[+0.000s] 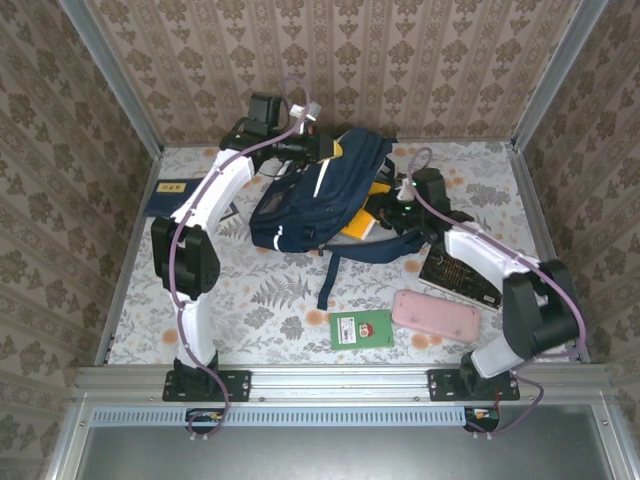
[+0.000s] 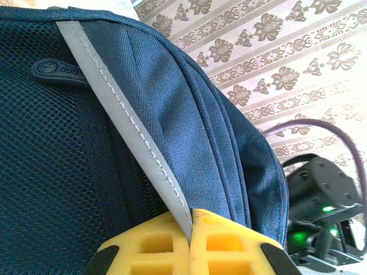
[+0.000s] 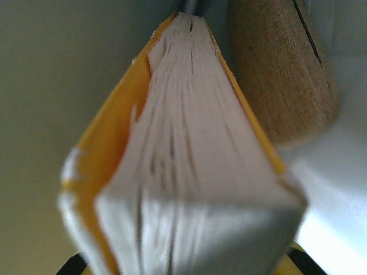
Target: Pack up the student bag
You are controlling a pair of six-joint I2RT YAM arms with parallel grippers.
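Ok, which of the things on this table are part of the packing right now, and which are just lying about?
In use: student bag, pinched at its reflective stripe by the left gripper; yellow book, held by the right gripper at the bag's opening.
Lying about, untouched: navy book with yellow label; green booklet; pink case; dark flat book beside the right arm.

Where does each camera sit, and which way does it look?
Top external: above and behind, looking down on the table; left arm, right arm flank the student bag.
Left wrist: on left arm, facing the bag; left end effector pinches its reflective stripe.
Right wrist: on right arm, facing page edges of the yellow book in the right end effector.
Shared: top and left wrist show the bag.
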